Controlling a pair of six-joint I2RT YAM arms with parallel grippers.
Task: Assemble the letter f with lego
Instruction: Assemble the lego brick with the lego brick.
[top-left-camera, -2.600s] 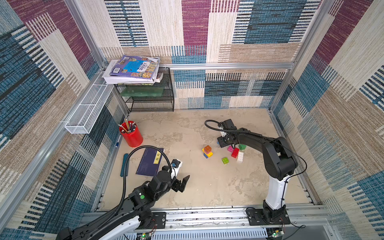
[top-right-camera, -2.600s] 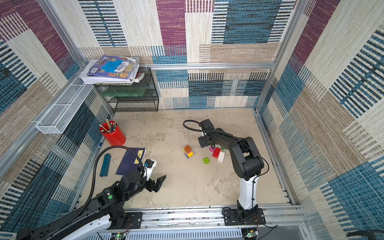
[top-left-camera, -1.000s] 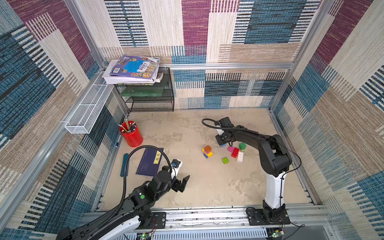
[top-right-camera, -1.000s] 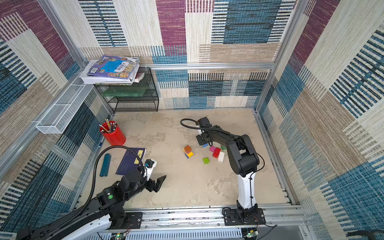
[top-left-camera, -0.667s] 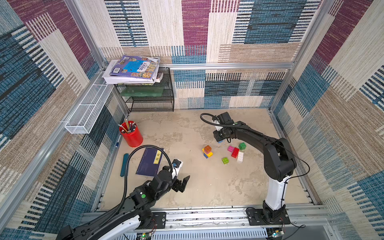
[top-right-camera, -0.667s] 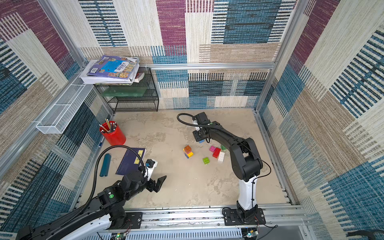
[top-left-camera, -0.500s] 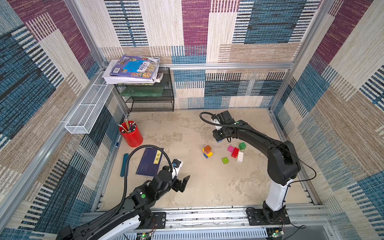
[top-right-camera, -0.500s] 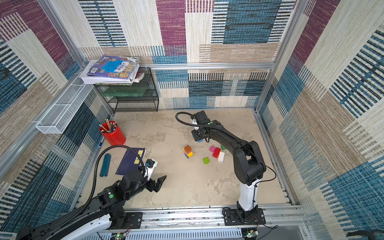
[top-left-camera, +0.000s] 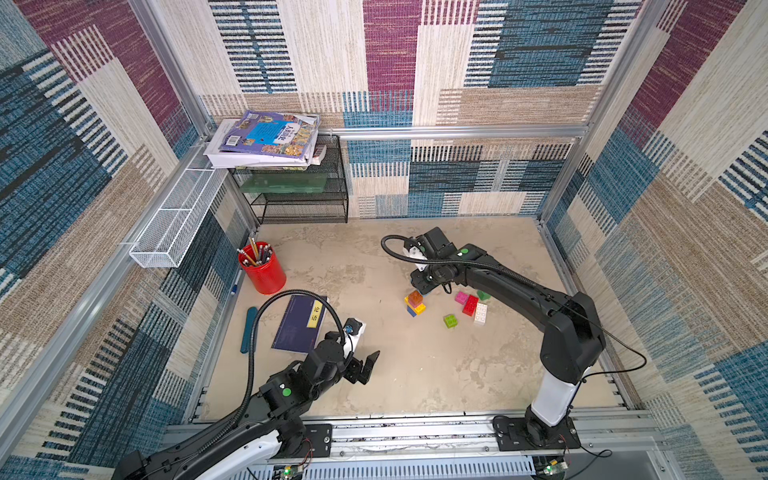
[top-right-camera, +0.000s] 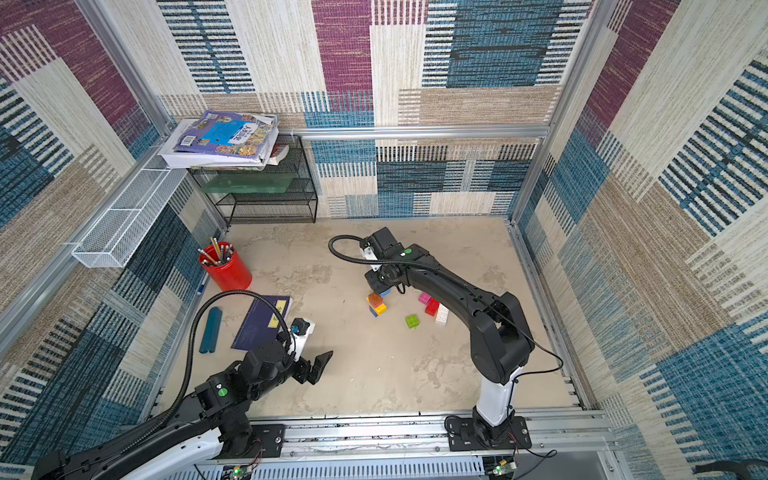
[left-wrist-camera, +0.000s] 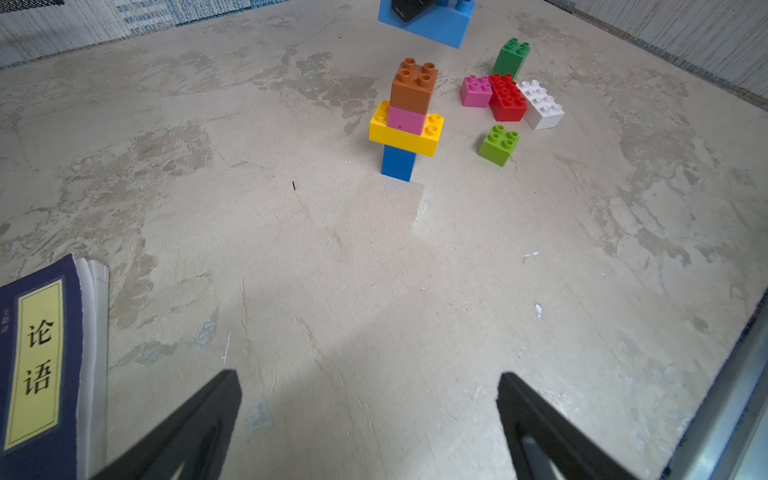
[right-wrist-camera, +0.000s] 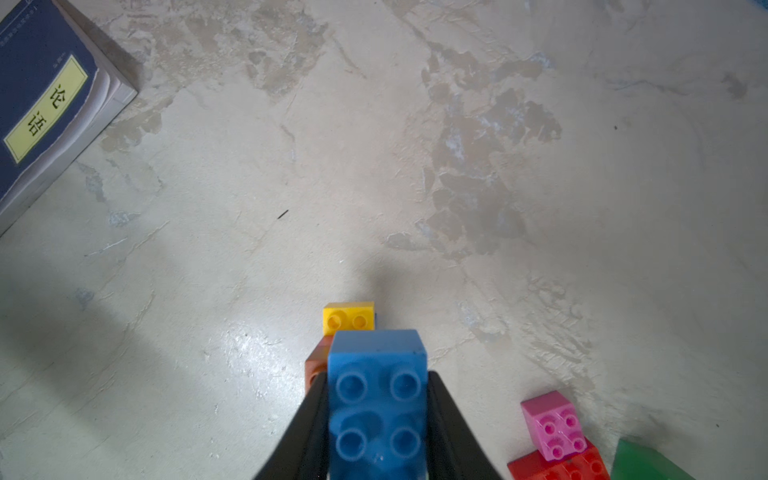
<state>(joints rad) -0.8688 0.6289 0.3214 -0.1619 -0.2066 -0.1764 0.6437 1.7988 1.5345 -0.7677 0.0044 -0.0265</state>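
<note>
Shows as a mottled beige bench (top-left-camera: 415, 374) and carries along its left side a black wire rack (top-left-camera: 303, 203) in the far corner, a red cup of pencils (top-left-camera: 262, 270), a teal oblong case (top-left-camera: 248, 329) and a dark blue book (top-left-camera: 300, 322) with a yellow label. Bears near the middle a small brick tower (top-left-camera: 414, 304) resting on its blue base brick (left-wrist-camera: 398, 163), with a lime green brick (top-left-camera: 449, 321) loose nearby. Holds further right a pink brick (top-left-camera: 461, 297), red brick (top-left-camera: 470, 305) and white brick (top-left-camera: 481, 313) in a touching row, plus a dark green brick (top-left-camera: 483, 295) just beside the red one.
</note>
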